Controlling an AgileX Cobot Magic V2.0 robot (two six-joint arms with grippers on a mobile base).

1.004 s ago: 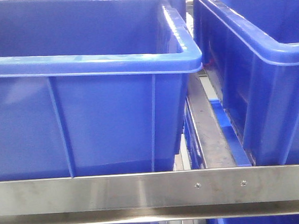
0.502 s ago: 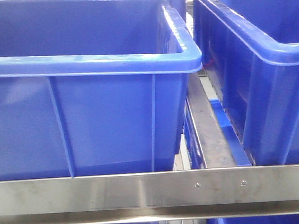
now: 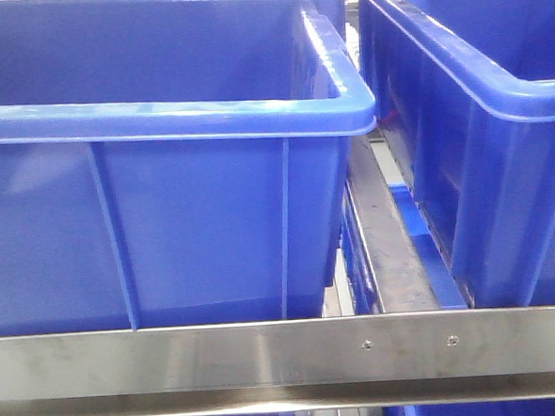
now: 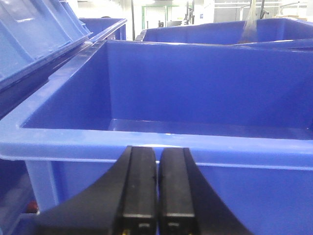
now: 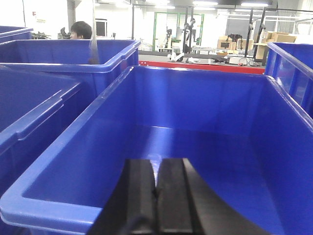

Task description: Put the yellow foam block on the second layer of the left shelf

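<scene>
Blue plastic bins fill every view. In the front view a large blue bin (image 3: 163, 177) sits just behind a steel shelf rail (image 3: 287, 363) that crosses the bottom of the picture; a second blue bin (image 3: 481, 139) stands to the right of the large bin, apart from it, with a grey metal strip (image 3: 388, 248) of the rack showing in the gap between them. In the left wrist view the left fingers (image 4: 157, 188) are pressed together with only a thin seam between them, holding nothing, just in front of the near rim of a blue bin (image 4: 161, 147). In the right wrist view the right fingers (image 5: 156, 196) are likewise closed flat against each other and empty, poised over the near rim of another blue bin (image 5: 205, 142), whose floor is bare. A seated person (image 5: 80, 30) shows far behind that bin. The yellow foam block appears in none of the views, so its place and its long axis cannot be told.
</scene>
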